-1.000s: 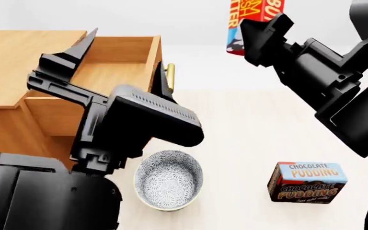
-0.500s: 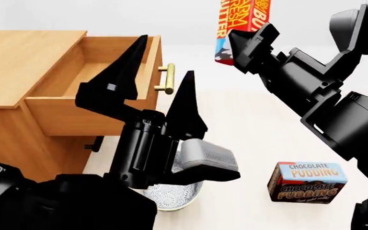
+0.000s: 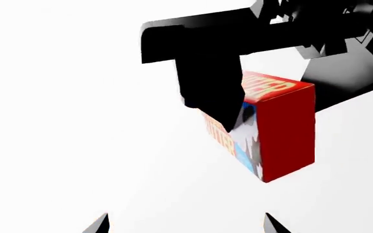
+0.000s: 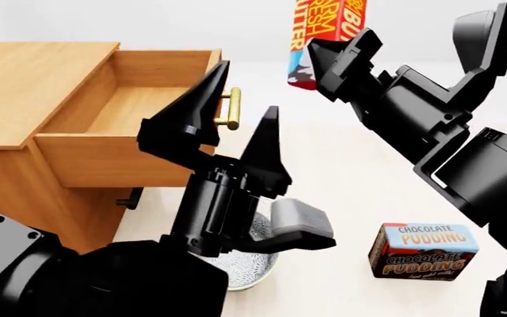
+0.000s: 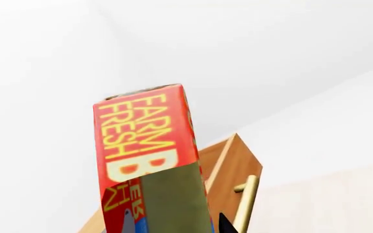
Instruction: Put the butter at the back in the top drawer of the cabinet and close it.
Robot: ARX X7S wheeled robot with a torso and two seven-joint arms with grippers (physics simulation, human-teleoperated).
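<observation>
The butter (image 4: pixel 326 30) is a red and yellow box held upright in the air, to the right of the cabinet (image 4: pixel 24 86). My right gripper (image 4: pixel 342 56) is shut on its lower end. The top drawer (image 4: pixel 121 112) stands pulled out, plain wood inside, nothing in it, with its brass handle (image 4: pixel 232 107) at the front. My left gripper (image 4: pixel 249 86) is open and empty, its fingers pointing up in front of the drawer's handle. The left wrist view shows the butter (image 3: pixel 283 131) ahead of the open left gripper (image 3: pixel 186 225). The right wrist view shows the butter (image 5: pixel 147 160) in the right gripper (image 5: pixel 173 223), with the drawer (image 5: pixel 228 165) beyond.
A patterned bowl (image 4: pixel 251 265) sits on the pale floor in front of the cabinet, mostly hidden by my left arm. A dark chocolate pudding box (image 4: pixel 422 251) stands at the right front. The lower part of the cabinet shows below the top drawer, left of the left arm.
My left arm has swung from across the drawer, and its open fingers now point up. My right gripper has carried the butter a little left toward the drawer.
</observation>
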